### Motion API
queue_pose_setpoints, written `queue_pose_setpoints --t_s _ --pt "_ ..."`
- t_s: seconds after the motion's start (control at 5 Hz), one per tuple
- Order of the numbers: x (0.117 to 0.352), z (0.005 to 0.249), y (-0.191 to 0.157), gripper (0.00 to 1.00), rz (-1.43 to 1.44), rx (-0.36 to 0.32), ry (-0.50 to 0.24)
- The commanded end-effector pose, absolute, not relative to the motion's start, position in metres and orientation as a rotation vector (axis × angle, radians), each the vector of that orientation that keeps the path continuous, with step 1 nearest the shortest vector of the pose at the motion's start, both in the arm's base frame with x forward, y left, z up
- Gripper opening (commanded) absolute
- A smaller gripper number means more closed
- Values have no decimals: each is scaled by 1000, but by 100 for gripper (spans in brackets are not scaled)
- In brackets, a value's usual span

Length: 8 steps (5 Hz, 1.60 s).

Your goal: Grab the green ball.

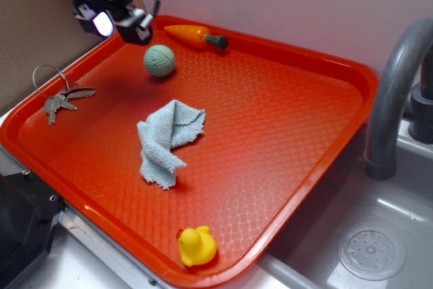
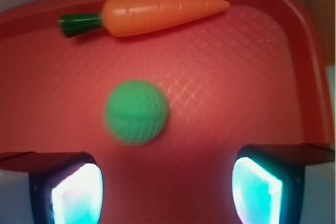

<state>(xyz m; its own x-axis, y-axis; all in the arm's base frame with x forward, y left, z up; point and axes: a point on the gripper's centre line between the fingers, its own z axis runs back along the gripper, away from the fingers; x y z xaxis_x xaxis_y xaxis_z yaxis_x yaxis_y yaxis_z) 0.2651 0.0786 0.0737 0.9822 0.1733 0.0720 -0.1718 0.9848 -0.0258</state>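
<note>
Right now your tool (image 2: 168, 187) hangs wide open above the tray's (image 1: 325, 99) far corner, clear of the ball (image 1: 160, 60) beside the carrot (image 1: 196, 36).

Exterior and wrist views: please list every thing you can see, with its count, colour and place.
tray: one, red-orange, fills the counter beside the sink
green ball: one, pale green, far part of the tray, near the carrot, free
carrot: one, orange with dark green tip, along the far rim
cloth: one, light blue-grey, crumpled at the tray's middle
duck: one, yellow, near corner of the tray
keys: one bunch, silver, left side of the tray
faucet: one, grey, right of the tray
sink: one, grey, lower right
gripper: one, black, above the tray's far left corner, fingers open
</note>
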Motion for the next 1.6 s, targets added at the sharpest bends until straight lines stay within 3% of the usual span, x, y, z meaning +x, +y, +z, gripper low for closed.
queue_pose_setpoints --t_s 0.0,0.2,0.4,0.6,0.8,1.0,1.2,1.4 --pt "292 47 58 100 74 22 -85" --pt "290 30 48 100 48 14 -32" --pt "282 20 38 100 3 -86 43" --pt "281 17 34 100 8 -85 47" --pt "285 16 39 0 41 -79 35" --pt "286 25 42 0 39 -54 12" --pt "274 75 50 0 76 -9 -19" --pt "239 125 45 0 96 -68 -3"
